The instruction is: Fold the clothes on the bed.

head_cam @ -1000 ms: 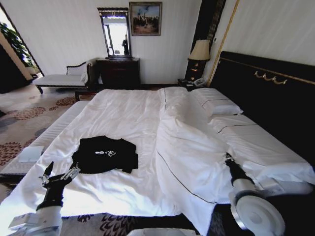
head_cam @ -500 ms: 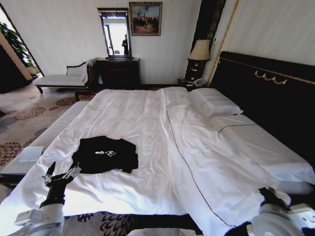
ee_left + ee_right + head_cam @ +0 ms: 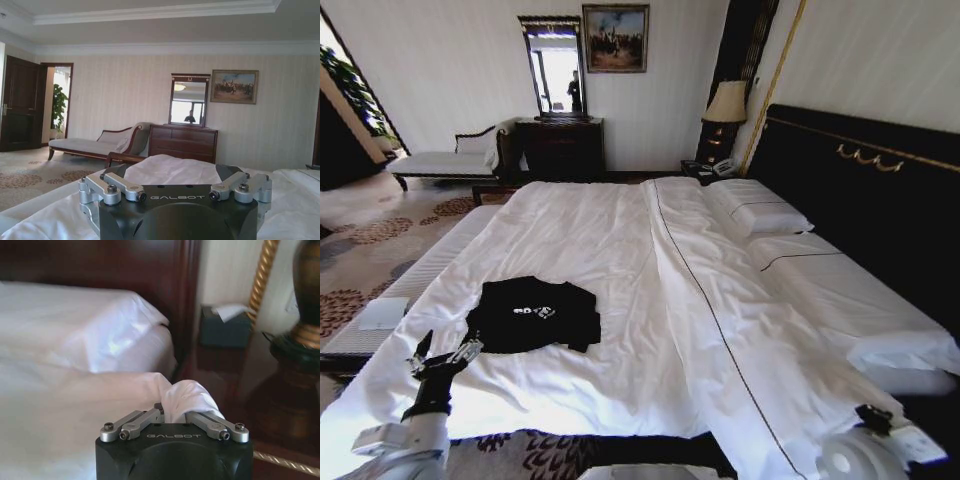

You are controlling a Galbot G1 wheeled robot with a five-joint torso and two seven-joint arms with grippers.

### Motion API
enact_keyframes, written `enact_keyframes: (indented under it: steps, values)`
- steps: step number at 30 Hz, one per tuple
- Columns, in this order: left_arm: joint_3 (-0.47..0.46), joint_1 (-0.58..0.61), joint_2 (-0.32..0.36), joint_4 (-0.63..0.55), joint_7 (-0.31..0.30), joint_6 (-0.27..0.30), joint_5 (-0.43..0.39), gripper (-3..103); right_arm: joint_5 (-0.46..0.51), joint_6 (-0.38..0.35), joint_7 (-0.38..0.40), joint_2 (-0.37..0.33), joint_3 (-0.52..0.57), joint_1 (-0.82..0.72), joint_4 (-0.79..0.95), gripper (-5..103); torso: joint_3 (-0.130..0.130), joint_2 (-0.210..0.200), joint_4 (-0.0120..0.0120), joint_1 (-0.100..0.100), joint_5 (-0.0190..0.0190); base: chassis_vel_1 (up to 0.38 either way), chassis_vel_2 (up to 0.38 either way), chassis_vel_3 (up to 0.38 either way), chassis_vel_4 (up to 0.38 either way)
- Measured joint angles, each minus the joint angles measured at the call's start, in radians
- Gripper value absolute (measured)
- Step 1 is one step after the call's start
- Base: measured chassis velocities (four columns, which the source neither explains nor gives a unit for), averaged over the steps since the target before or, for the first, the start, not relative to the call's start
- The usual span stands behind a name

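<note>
Bed [image 3: 580,215] spans view, white duvet [image 3: 740,320] laid flat over headboard-side half. My right gripper [image 3: 172,412] low at near corner on that side, clenched on bunched duvet edge. Black T-shirt [image 3: 533,314] lies spread near foot edge, opposite half, unfolded. My left gripper [image 3: 442,357] hovers just beside shirt near foot edge, fingers spread, grasping nothing. Step, my guess: clearing bedding; folding not begun. Next needs duvet let go, 2 grippers to shirt edges.
</note>
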Motion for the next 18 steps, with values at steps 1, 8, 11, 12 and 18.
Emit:
enact_keyframes:
  steps: [1, 8, 11, 12, 18]
  values:
    - [0.0, 0.001, -0.001, -0.001, 0.0, 0.0, 0.0, 100, 0.0, 0.01, -0.006, -0.001, -0.004, 0.003, -0.039, 1, 0.0, 0.0, 0.0, 0.0, 0.0, 0.0, 0.0, 0.0, 0.0]
    - [0.005, 0.004, -0.016, -0.004, 0.0, 0.0, 0.011, 100, -0.039, 0.08, -0.043, -0.029, -0.009, 0.028, -0.222, 1, 0.0, 0.0, 0.0007, 0.0, 0.0003, 0.0, 0.0, 0.0, 0.0]
    - [0.009, 0.005, -0.023, -0.009, 0.0, 0.0, 0.02, 100, -0.06, 0.1, -0.051, -0.045, -0.009, 0.04, -0.272, 1, 0.0, 0.0, 0.0008, 0.0, 0.0002, 0.0, 0.0, 0.0, 0.0]
    - [0.012, 0.007, -0.029, -0.014, 0.0, 0.001, 0.025, 100, -0.073, 0.103, -0.051, -0.049, -0.011, 0.044, -0.282, 1, 0.0, 0.0, 0.0007, 0.0, 0.0, 0.0, 0.0, 0.0, 0.0]
    - [0.015, 0.017, -0.042, -0.03, 0.0, 0.002, 0.04, 100, -0.082, 0.08, -0.024, -0.03, -0.023, 0.029, -0.205, -2, 0.0, 0.0, -0.001, 0.0, -0.0003, 0.0, 0.0, 0.0, 0.0]
